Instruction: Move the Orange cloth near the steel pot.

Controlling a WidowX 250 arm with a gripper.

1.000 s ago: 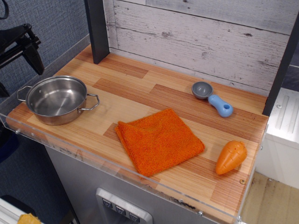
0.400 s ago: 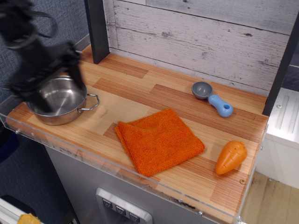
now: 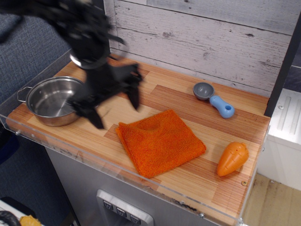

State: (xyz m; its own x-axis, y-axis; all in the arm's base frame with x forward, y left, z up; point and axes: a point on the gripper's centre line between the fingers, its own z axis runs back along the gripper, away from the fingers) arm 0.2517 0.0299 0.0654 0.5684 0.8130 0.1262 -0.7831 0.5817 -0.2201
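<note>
The Orange cloth lies flat and folded on the wooden counter, front middle. The steel pot stands at the left end, its right handle hidden behind the gripper. My black gripper is motion-blurred and hangs between the pot and the cloth, just above the cloth's left corner. Its two fingers are spread apart, one at the lower left and one at the right. It holds nothing.
A grey-and-blue scoop lies at the back right. An orange plastic carrot lies at the right front. A clear plastic lip runs along the counter's front edge. A dark post stands at the back left.
The arm has swung in from the far left, passed over the pot and now sits between pot and cloth. Cloth and pot have not moved.
</note>
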